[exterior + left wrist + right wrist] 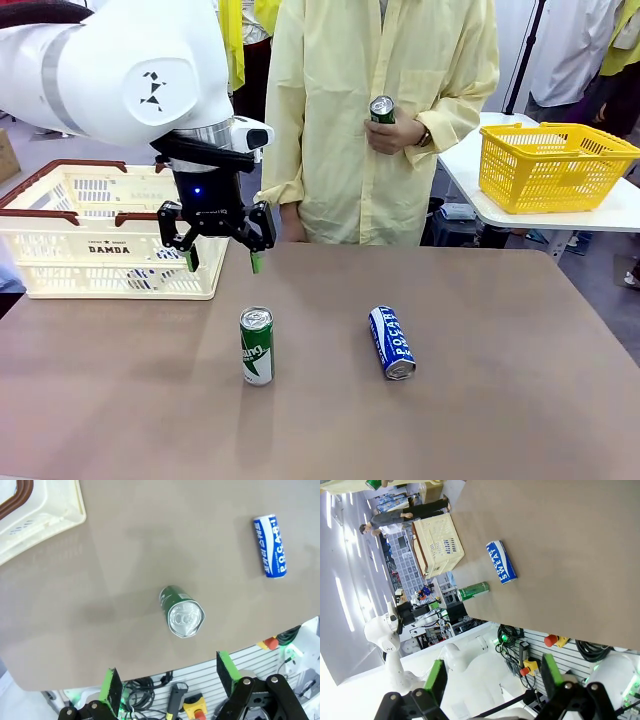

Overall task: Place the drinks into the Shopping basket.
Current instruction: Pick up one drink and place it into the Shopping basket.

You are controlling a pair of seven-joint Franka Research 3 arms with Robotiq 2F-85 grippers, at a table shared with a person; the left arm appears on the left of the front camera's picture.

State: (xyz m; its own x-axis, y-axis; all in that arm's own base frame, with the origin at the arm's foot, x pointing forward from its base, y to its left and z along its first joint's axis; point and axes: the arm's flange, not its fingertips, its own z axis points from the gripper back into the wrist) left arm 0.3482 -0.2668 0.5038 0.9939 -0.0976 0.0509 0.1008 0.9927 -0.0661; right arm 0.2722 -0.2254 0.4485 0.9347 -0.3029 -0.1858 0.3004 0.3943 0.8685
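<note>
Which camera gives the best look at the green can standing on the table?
The front view: the green can stands upright in the open, label and silver top both clear. The left wrist view looks steeply down on its top, hiding most of the label. The right wrist view shows it small and turned sideways.

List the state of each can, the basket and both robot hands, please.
green can: upright on table.
blue can: lying on its side.
third can: held by the person.
Shopping basket: standing at table's far left.
left hand: open, empty, above table.
right hand: open, empty.
</note>
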